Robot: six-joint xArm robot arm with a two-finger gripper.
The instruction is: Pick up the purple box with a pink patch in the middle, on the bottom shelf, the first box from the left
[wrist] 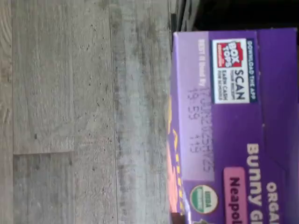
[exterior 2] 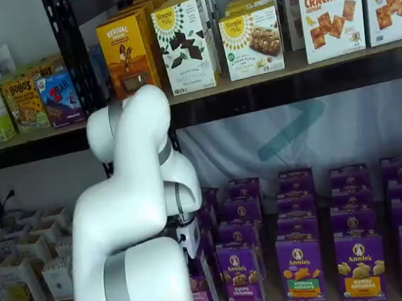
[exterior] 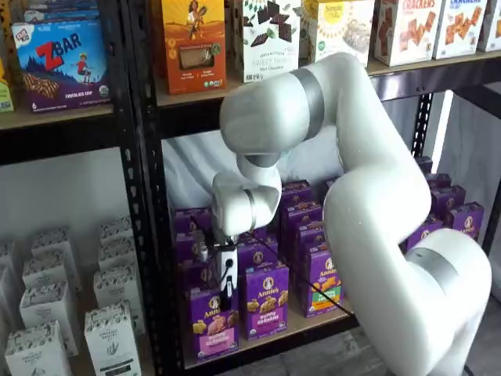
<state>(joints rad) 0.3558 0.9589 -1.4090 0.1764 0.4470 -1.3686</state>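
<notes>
The purple box (exterior: 214, 323) stands at the left end of the front row on the bottom shelf (exterior: 270, 341), with a pink patch low on its front. My gripper (exterior: 227, 291) hangs straight over its top edge. One black finger shows in front of the box top, and no gap can be made out. In a shelf view the arm covers most of the box (exterior 2: 204, 288), and the gripper's white body (exterior 2: 189, 237) sits just above it. The wrist view shows the box's top flap (wrist: 233, 126) close up, with a Box Tops label and part of a pink patch.
More purple Annie's cartons stand to the right, one with an orange-yellow patch (exterior: 264, 302) and one with a green patch (exterior: 322, 287), with further rows behind. A black rack post (exterior: 145, 235) rises just left of the box. White cartons (exterior: 47, 313) fill the neighbouring bay. Grey plank floor (wrist: 84, 112) lies below.
</notes>
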